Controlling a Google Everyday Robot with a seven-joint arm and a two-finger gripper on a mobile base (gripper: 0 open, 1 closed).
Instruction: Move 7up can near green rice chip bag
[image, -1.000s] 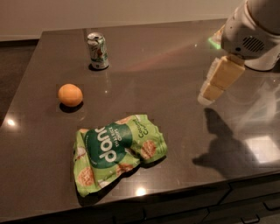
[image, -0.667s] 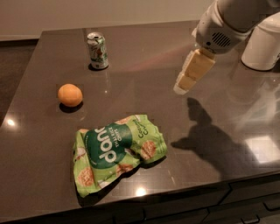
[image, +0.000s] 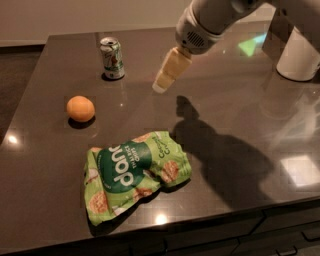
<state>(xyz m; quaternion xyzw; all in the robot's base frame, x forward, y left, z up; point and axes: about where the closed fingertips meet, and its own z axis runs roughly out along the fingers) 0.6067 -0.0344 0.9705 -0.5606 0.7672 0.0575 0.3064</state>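
The 7up can (image: 112, 58) stands upright at the far left of the dark table, silver-white with green and red markings. The green rice chip bag (image: 134, 172) lies flat near the front edge, light green with a dark green round label. My gripper (image: 171, 71) hangs above the table to the right of the can, pointing down and to the left, with nothing in it. It is apart from the can by well over a hand's width.
An orange (image: 80, 108) sits on the table left of centre, between the can and the bag. A white cylindrical object stands at the far right. The table's front edge (image: 210, 215) runs close below the bag.
My arm has swung left across the table, bringing the gripper from the right side toward the can. The can, orange and bag have not moved.
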